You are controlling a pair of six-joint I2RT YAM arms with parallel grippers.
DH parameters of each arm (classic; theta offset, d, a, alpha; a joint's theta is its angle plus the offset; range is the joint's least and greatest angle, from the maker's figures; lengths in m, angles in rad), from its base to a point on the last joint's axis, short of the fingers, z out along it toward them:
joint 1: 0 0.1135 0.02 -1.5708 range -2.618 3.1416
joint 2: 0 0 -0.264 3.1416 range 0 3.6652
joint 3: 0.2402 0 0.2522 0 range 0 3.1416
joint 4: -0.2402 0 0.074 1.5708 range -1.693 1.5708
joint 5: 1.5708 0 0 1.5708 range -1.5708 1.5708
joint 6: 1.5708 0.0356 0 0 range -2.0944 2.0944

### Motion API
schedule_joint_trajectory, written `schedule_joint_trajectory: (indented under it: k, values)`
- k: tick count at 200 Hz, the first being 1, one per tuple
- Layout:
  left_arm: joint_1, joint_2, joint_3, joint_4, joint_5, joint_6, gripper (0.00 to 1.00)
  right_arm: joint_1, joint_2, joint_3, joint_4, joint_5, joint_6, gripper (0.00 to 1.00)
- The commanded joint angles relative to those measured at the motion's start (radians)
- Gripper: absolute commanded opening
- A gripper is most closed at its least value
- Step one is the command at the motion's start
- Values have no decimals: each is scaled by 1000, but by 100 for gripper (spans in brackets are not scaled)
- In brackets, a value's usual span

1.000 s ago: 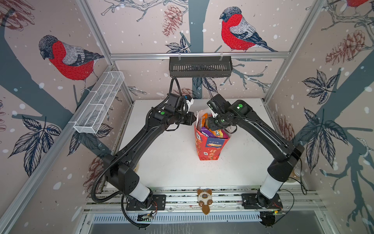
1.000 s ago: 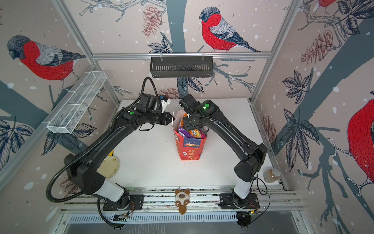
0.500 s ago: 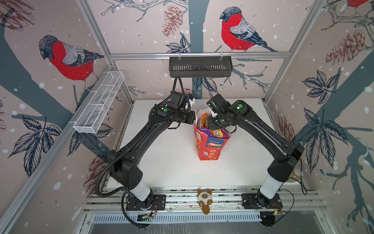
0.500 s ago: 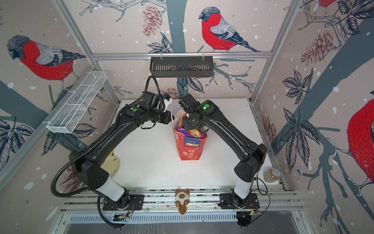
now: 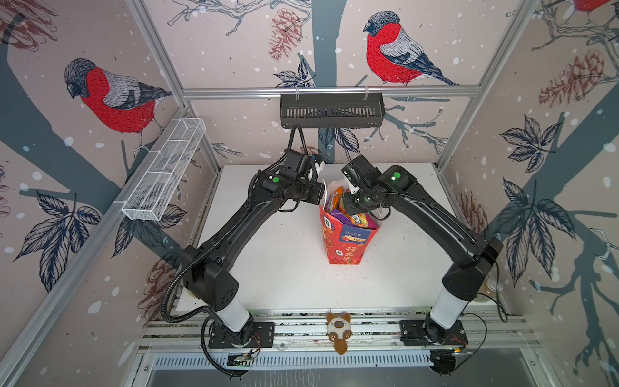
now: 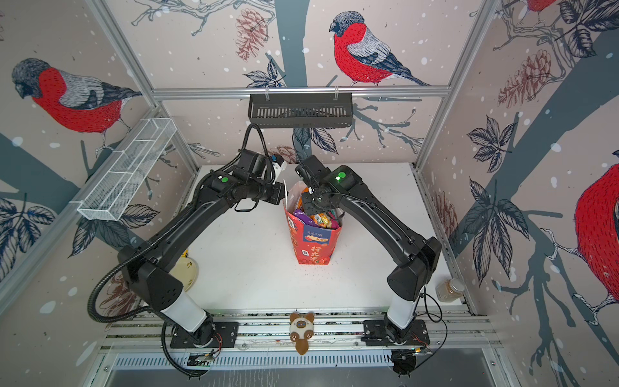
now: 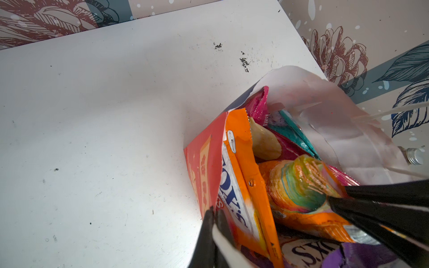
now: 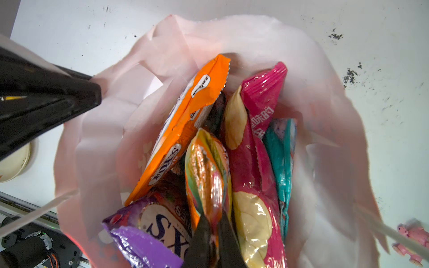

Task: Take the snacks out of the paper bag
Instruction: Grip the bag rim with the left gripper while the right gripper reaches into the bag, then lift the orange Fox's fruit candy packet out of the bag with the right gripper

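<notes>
A red paper bag (image 5: 348,246) stands upright on the white table (image 5: 274,268), just right of centre in both top views, its snacks (image 5: 350,214) packed inside. The left gripper (image 7: 214,213) is pressed together on the bag's left-hand rim, while the right gripper (image 8: 214,222), reaching into the mouth, pinches the top of a glossy orange, rainbow-swirled packet (image 8: 206,171).

Snacks (image 8: 209,162) cram paper bag (image 5: 345,244) mouth; left gripper (image 7: 214,214) on rim, right gripper (image 8: 214,222) inside; table (image 5: 284,261) free of snacks.
</notes>
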Motion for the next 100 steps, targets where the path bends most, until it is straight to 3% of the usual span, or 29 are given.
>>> schedule_joint_trajectory:
  k: [1, 55, 100]
  values:
    - [1, -7, 5, -12, -23, 28, 0, 2, 1, 11, 21, 8, 13, 3]
    - [-1, -27, -9, 20, -11, 24, 0, 4, -47, 23, 169, -19, -1, 0]
    - [0, -38, -41, 38, -11, 25, 0, -26, -157, -81, 408, -89, -13, 0]
